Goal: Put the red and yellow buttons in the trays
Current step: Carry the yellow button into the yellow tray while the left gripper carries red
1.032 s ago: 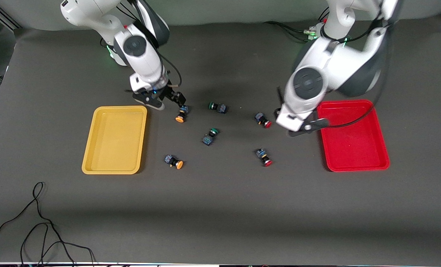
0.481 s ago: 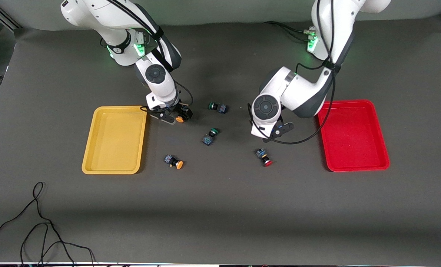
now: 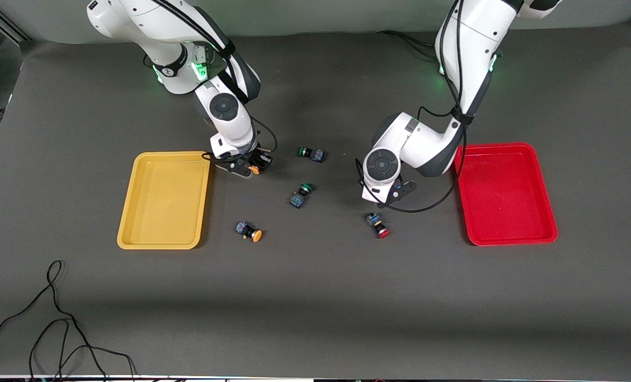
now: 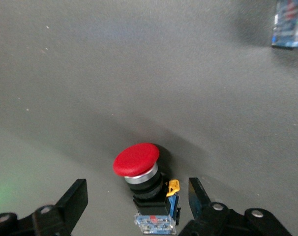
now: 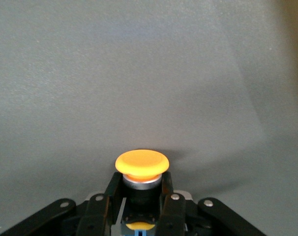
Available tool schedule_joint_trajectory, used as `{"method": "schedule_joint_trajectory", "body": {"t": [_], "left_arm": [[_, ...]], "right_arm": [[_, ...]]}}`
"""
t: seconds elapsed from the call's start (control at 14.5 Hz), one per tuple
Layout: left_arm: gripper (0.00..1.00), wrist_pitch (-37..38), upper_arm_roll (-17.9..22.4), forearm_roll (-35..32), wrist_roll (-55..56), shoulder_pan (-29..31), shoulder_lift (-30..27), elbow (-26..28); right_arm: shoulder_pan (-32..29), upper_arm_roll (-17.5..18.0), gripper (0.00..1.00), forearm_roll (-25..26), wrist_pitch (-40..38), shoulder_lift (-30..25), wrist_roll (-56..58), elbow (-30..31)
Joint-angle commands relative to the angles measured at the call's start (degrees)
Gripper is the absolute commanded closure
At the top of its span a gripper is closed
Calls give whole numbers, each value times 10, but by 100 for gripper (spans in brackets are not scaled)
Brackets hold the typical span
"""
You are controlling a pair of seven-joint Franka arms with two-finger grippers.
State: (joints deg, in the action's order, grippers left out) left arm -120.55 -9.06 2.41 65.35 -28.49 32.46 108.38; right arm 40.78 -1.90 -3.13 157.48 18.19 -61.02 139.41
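My right gripper (image 3: pixel 252 165) is shut on a yellow button (image 3: pixel 254 170) just off the mustard yellow tray's (image 3: pixel 164 199) corner. In the right wrist view its fingers (image 5: pixel 112 189) clamp the dark body under the orange-yellow cap (image 5: pixel 141 163). My left gripper (image 3: pixel 391 193) is low over the table between the green buttons and the red tray (image 3: pixel 504 191). It hides a red button in the front view. In the left wrist view that red button (image 4: pixel 136 160) lies between the open gripper's (image 4: pixel 136 194) fingers, untouched. A second yellow button (image 3: pixel 249 232) and a second red button (image 3: pixel 377 225) lie nearer the camera.
Two green-capped switches (image 3: pixel 311 153) (image 3: pixel 300 194) lie mid-table between the arms. A blue switch body (image 4: pixel 289 24) shows at the edge of the left wrist view. A black cable (image 3: pixel 55 318) loops near the front edge at the right arm's end.
Both arms have come down to the table. The right gripper has closed on the yellow button. The left gripper has moved from beside the red tray onto the red button and straddles it.
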Motion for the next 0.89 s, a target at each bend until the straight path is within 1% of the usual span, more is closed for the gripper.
{"method": "schedule_joint_trajectory", "body": {"t": [0.0,0.07,0.14,0.21,0.28,0.41,0.48,0.55,0.62,0.69,0.76,0.83], "left_arm": [[34,-24,4,29,9,-8,1,16],[54,-34,4,31,10,-9,-1,22],[82,-36,4,32,10,-9,-5,26],[100,-36,4,33,10,-10,-6,26],[100,-33,4,33,10,-10,-8,25],[100,-11,4,33,9,-6,-27,20],[100,25,5,33,3,-3,-44,11],[100,70,9,31,0,1,-57,-10],[100,116,9,23,-4,12,-70,-27],[100,157,10,22,-25,31,-84,-43],[100,192,10,22,-71,54,-100,-48],[100,211,11,21,-124,79,-121,-42]], "right_arm": [[4,-4,86,9,-45,-29,7,-25],[4,-5,86,9,-90,-50,19,-42],[2,-6,86,10,-151,-74,36,-67],[-1,-8,86,9,-211,-93,69,-94],[-1,-27,86,10,-267,-109,114,-125],[-2,-58,86,10,-361,-120,198,-192],[-2,-81,86,10,-396,-121,240,-220],[-1,-110,86,10,-413,-123,285,-234],[-2,-137,86,10,-414,-132,329,-235],[-2,-176,86,10,-415,-134,384,-234],[-2,-223,86,8,-415,-132,452,-234],[-2,-267,86,5,-414,-127,514,-234]]}}
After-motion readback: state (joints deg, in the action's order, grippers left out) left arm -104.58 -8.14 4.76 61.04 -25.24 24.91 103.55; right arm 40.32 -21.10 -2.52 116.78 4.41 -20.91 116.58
